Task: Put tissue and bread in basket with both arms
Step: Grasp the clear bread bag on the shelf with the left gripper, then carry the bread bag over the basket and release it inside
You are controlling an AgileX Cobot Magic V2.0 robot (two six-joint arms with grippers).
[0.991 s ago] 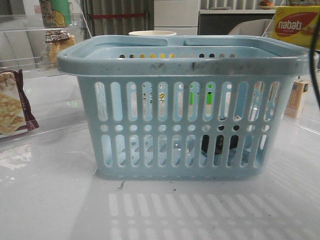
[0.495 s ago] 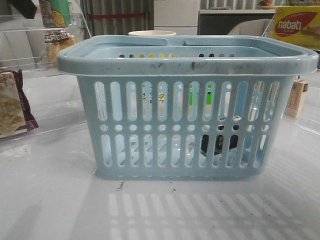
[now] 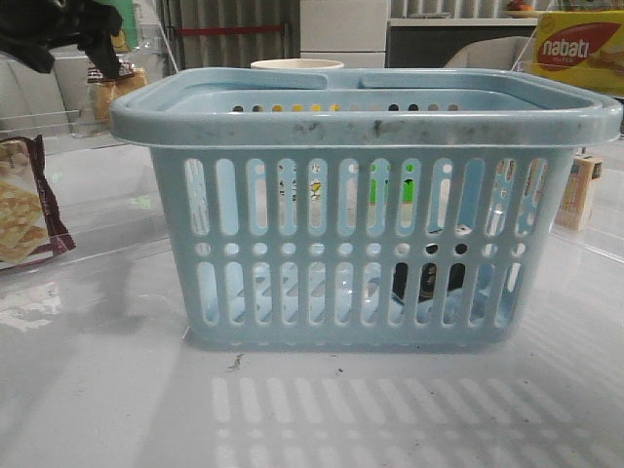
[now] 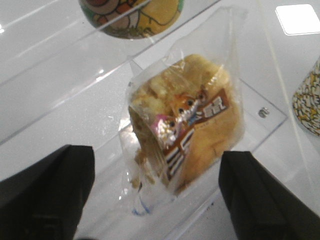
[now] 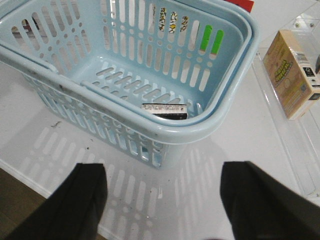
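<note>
The light-blue basket stands mid-table and also shows in the right wrist view. The black and pale tissue pack lies on the basket floor; in the front view it shows dark through the slots. The bagged golden-brown bread lies on a clear shelf at the far left. My left gripper is open and empty, its fingers either side of the bread's near end without touching it; in the front view it is at the top left. My right gripper is open and empty above the table beside the basket.
A maroon-edged cracker packet lies at the left. A yellow nabati box and a small tan box are at the right. A printed can and a patterned cup stand near the bread. A pale cup stands behind the basket.
My left gripper has come into the front view at the top left, down toward the shelf with the bread. The basket and tissue have not moved.
</note>
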